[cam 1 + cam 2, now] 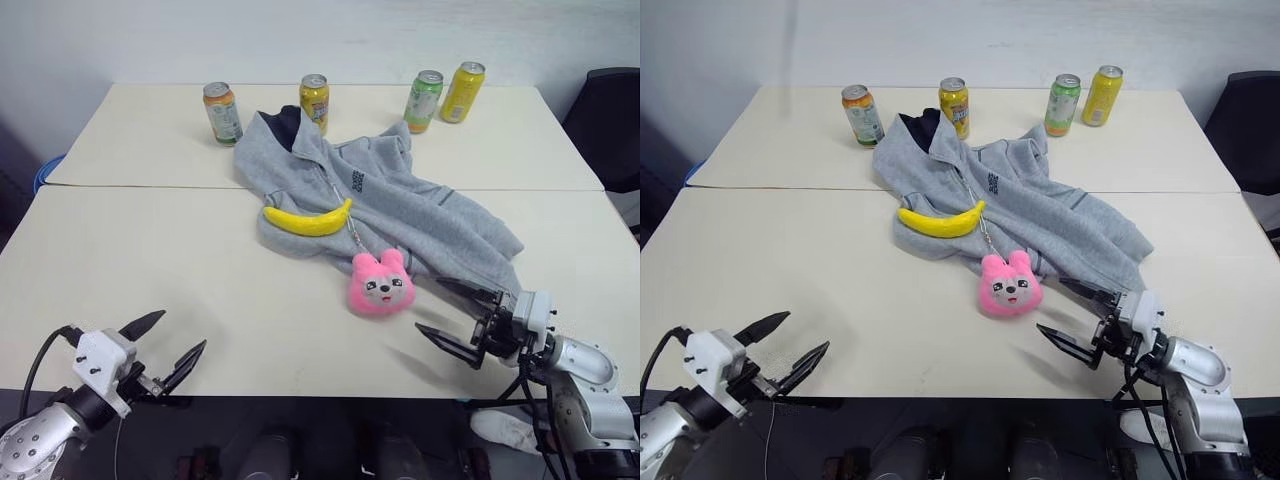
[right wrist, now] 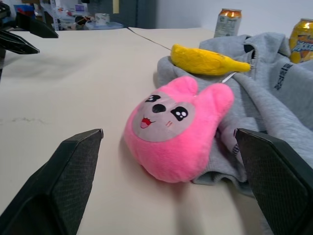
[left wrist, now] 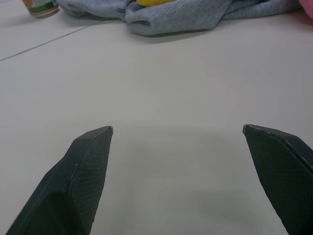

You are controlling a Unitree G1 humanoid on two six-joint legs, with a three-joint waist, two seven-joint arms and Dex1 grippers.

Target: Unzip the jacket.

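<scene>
The jacket (image 1: 400,205) bears a small dark chest logo, its lettering unreadable.

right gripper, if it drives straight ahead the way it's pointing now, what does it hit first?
Most likely the pink plush toy, which sits centred between the open right gripper fingers in the wrist view. The light-grey fleece jacket lies just behind and beside it. Depth is unclear.

The jacket (image 1: 390,205) is spread mid-counter (image 1: 150,270); a banana (image 1: 308,219) lies on it, a plush toy (image 1: 380,283) at its near edge, four cans (image 1: 222,112) behind.
</scene>
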